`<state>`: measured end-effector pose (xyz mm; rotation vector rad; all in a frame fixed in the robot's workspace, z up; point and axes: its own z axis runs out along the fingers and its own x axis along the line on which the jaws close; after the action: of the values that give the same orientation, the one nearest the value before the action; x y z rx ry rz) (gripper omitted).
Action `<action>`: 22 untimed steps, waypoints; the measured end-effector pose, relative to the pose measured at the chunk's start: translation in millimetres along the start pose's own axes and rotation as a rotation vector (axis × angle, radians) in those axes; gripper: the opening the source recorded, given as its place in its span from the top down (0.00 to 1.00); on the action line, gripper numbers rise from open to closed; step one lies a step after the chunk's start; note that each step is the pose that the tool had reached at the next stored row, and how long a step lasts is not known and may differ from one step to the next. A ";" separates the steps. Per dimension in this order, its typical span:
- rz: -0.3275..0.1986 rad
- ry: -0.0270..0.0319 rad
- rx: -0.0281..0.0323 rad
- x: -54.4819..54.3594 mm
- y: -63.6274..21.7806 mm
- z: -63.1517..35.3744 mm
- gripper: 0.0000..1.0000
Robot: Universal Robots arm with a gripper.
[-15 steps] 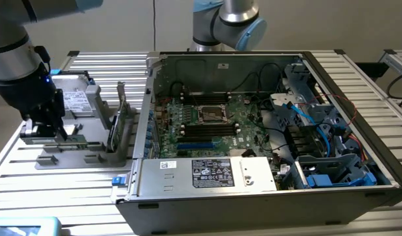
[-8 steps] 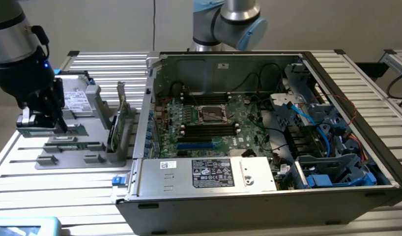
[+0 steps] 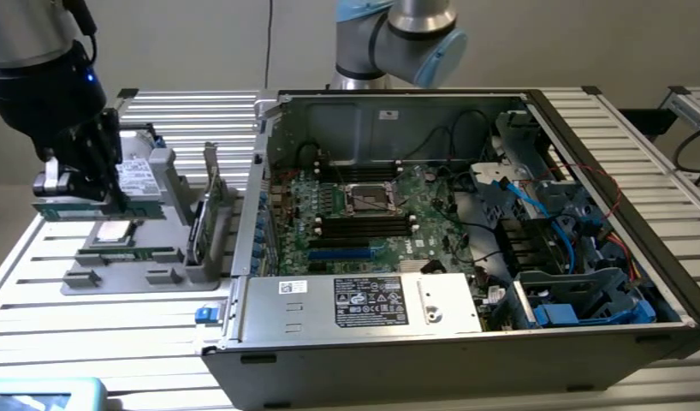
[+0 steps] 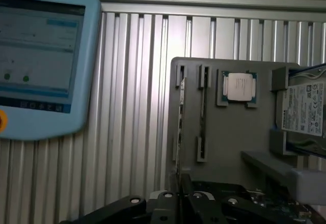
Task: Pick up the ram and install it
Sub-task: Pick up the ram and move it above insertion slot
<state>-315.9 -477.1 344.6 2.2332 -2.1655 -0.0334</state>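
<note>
**Ram in the gripper, above the parts tray.** The ram (image 3: 99, 209), a slim green stick, lay level in the left part of the exterior frame. It was clamped between the narrowly set fingers of the gripper (image 3: 104, 199) and held clear above the grey tray (image 3: 121, 278). In the wrist view the ram (image 4: 179, 127) appeared edge-on, running out from the gripper (image 4: 181, 183) over the tray (image 4: 229, 142). On the tray sat a processor (image 3: 113, 232) (image 4: 238, 87) and, beyond it, a silver hard drive (image 3: 137, 175) (image 4: 304, 109). A green expansion card (image 3: 210, 201) stood upright at the tray's edge nearest the open computer case (image 3: 441, 360). The case filled the centre and right of the exterior frame, its motherboard (image 3: 362, 214) exposed. A blue teach pendant (image 4: 41, 61) rested on the ribbed aluminium table (image 3: 99, 334).
</note>
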 end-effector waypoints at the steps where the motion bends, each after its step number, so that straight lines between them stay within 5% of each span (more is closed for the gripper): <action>1: 0.000 -0.0001 0.0001 0.1 -2.0 -3.9 0.87; 15: 0.000 -0.0014 0.0002 5.9 -52.8 -50.0 0.87; 22: 0.000 -0.0012 0.0001 7.4 -84.0 -62.7 0.87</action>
<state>-229.5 -481.5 404.3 2.2338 -2.1661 -0.0347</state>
